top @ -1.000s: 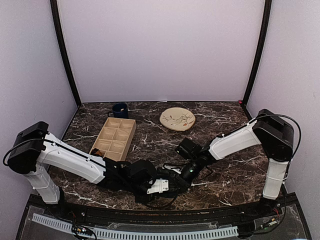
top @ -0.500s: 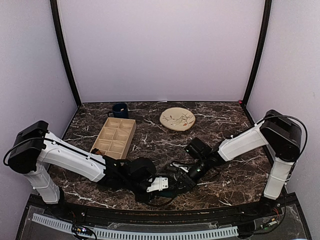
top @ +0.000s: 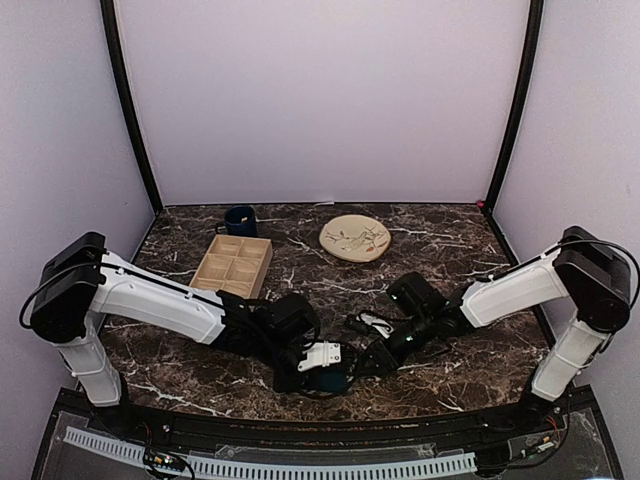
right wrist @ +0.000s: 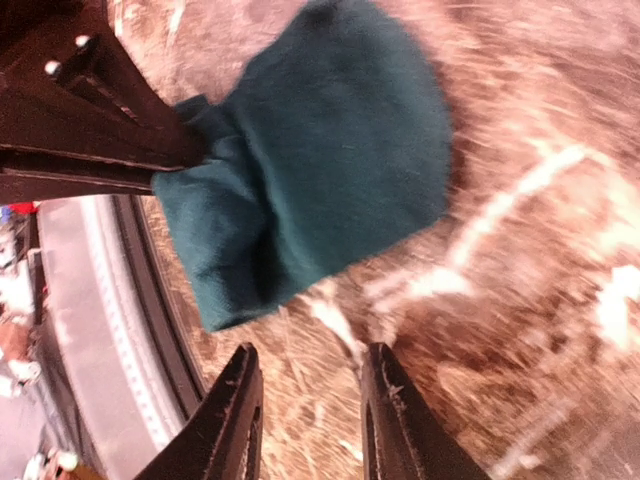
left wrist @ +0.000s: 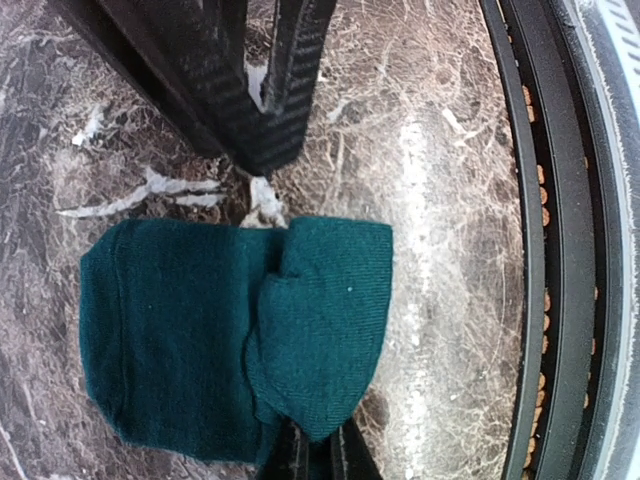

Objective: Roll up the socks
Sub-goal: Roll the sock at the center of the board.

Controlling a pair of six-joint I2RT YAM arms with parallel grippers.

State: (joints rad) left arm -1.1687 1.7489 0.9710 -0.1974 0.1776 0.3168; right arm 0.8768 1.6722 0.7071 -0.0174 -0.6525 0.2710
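Note:
A plain dark teal-green sock (left wrist: 230,330) lies folded over on the marble table close to the front edge, and shows in the top view (top: 334,381) between the two arms. My left gripper (left wrist: 312,458) is shut on the sock's near edge, its fingers pinching the folded flap. From the right wrist view the same sock (right wrist: 320,160) lies ahead, with the left gripper's dark fingers (right wrist: 95,125) on its left end. My right gripper (right wrist: 308,405) is open just short of the sock, with only bare table between its fingers. In the left wrist view the right gripper's fingers (left wrist: 265,90) stand beyond the sock.
A wooden compartment tray (top: 232,268) sits at the left middle, with a dark blue mug (top: 240,220) behind it. A patterned plate (top: 355,238) lies at the back centre. The black front rail (left wrist: 555,250) runs right beside the sock.
My right gripper has drawn back to the right, off the sock, and stands a little wider. The left arm has shifted right with the sock in its grip.

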